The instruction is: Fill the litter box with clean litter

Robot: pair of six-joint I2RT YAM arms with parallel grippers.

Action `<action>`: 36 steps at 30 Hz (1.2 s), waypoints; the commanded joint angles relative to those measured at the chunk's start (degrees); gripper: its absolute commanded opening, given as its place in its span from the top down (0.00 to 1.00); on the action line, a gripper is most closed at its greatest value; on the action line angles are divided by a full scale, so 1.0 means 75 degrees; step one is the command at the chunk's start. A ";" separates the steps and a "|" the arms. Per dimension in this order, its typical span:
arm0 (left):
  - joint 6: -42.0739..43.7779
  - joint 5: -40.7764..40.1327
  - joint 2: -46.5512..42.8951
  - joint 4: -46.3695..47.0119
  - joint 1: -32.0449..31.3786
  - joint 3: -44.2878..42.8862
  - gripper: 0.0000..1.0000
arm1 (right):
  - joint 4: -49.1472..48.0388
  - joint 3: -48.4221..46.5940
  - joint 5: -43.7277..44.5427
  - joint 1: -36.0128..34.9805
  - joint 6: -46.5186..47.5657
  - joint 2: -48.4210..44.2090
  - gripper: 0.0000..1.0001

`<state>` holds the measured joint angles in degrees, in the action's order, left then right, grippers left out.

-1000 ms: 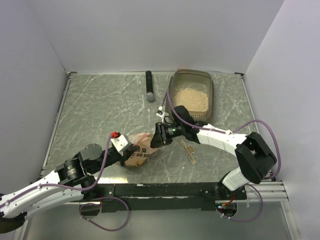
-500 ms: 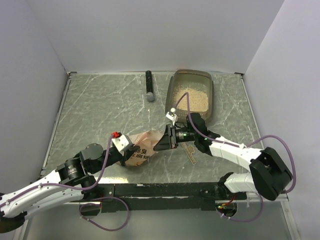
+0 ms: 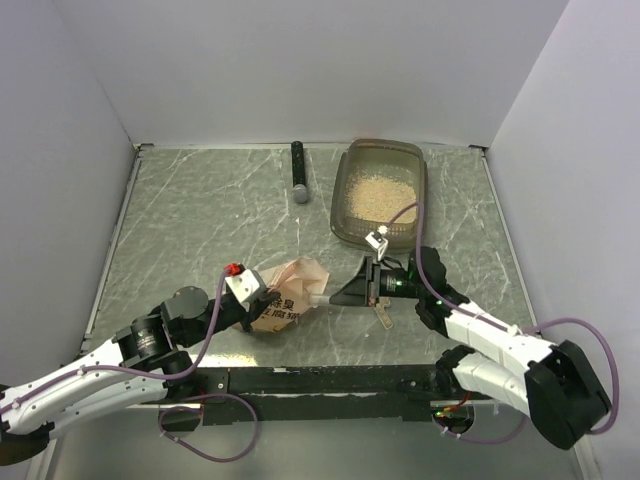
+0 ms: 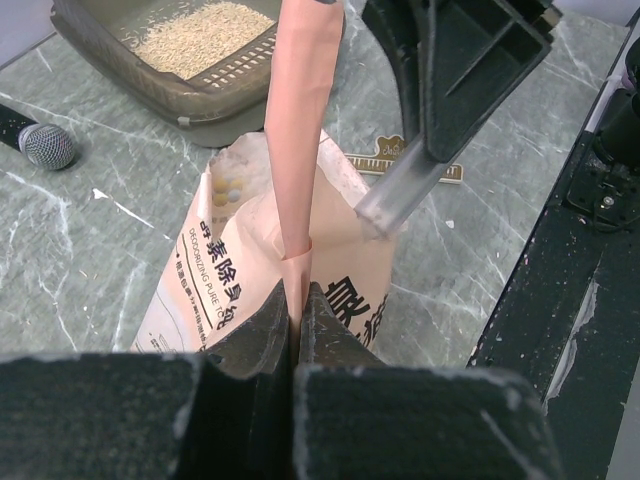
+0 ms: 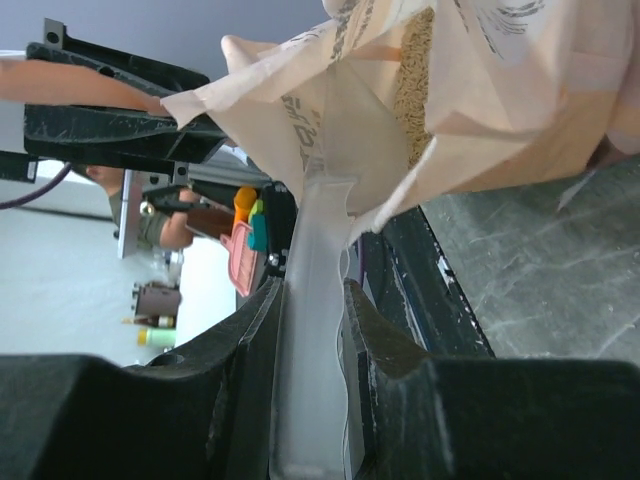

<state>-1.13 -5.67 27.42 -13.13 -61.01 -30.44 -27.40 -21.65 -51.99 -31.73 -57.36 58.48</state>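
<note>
Left gripper: fingers pinched together on a fold at the top of the orange-pink pouch. The pouch is held upright near-centre above the table, mouth to the right. Right gripper: fingers clamped on a translucent strip at the pouch mouth. The mouth is open, and tan granules show inside in the right wrist view. The litter box sits far right on the table, well apart from the pouch, with a layer of clean litter in it. Key relation: the box lies far and right of the pouch mouth, so the mouth points roughly its way. The right arm is nearer the box; the left holds the pouch's top. Judgement: the next move needs the pouch lifted over the box's near-left wall and tipped. A ruler lies by the right gripper. A microphone lies left of the box, likely out of the path.
</note>
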 commanded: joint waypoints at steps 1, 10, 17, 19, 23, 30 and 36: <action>0.0033 -0.0134 0.0035 0.0344 -0.0033 -0.0126 0.99 | -0.0659 0.0460 0.0215 0.0210 -0.0530 -0.0752 1.00; 0.0021 -0.0170 0.0000 0.0367 -0.0021 -0.0114 0.99 | -0.0075 0.1468 0.1259 0.0328 -0.1152 -0.2487 1.00; 0.0033 -0.0146 0.0000 0.0379 -0.0033 -0.0114 0.99 | 0.0722 0.2113 0.2126 0.0339 -0.1855 -0.3917 1.00; 0.0033 -0.0169 0.0000 0.0379 -0.0021 -0.0125 0.99 | 0.1015 0.2160 0.2337 0.0339 -0.1937 -0.4269 1.00; 0.0033 -0.0181 -0.0046 0.0379 -0.0021 -0.0114 0.99 | 0.1542 0.2230 0.2723 0.0339 -0.2113 -0.4808 1.00; 0.0045 -0.0217 -0.0070 0.0402 -0.0033 -0.0102 0.99 | 0.2363 0.2219 0.3252 0.0339 -0.2430 -0.5886 1.00; 0.0033 -0.0275 -0.0070 0.0402 -0.0033 -0.0114 0.99 | 0.2973 0.1949 0.3427 0.0339 -0.2430 -0.6238 1.00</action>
<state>-1.08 -6.90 27.42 -12.71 -61.10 -30.44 -8.73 -5.15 -29.36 -29.36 -74.32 13.74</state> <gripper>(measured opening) 0.046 0.336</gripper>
